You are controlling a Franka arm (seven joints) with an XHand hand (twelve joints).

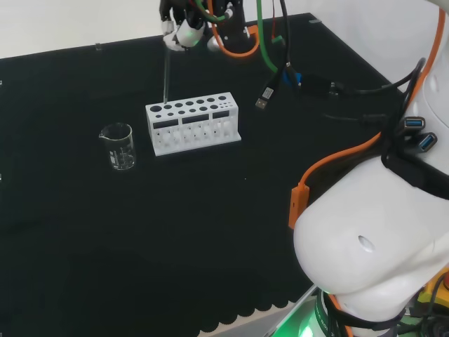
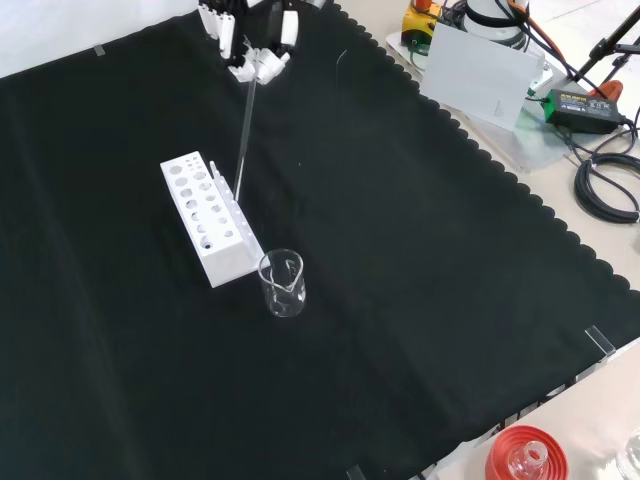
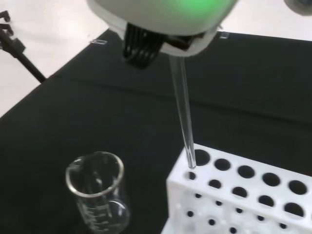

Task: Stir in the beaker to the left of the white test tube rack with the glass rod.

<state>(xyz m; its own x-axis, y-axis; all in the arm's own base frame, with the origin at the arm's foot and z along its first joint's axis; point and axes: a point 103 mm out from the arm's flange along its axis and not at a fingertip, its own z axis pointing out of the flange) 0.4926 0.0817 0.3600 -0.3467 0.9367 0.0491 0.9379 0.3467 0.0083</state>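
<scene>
glass rod (image 2: 243, 135): clear, thin, straight; hangs near-vertical from the hand, slightly tilted in the front view. Top end pinched in the fingers, bottom end in the air above the rack's end nearest the beaker; in the wrist view the tip hangs above the rack, not in a hole.
hand (image 2: 250, 50): black and white, at the top edge of the front view, above the rack's far side. Fingers curled together, clamped on the rod's top end.
beaker (image 1: 118, 146): clear glass, upright, spout on the rim, printed scale on the wall, looks empty. Left of the rack in the head view, just beside it, not touching. In the front view, in front of the rack's near end.
rack (image 1: 193, 124): white, rows of round holes on top, slots on the side, no tubes seen in it. Flat on the cloth, mid-bench.
cloth (image 1: 84, 246): black, scalloped edge, covers the bench.
cables (image 1: 270, 67): orange and green, plus a loose plug hanging in the air, right of the rack in the head view, well apart from the beaker.
red ribbed ring (image 2: 525, 455): bottom edge of the front view, off the cloth, glass piece on it, well apart from the beaker.
obstructions: none between rod tip and beaker.
</scene>
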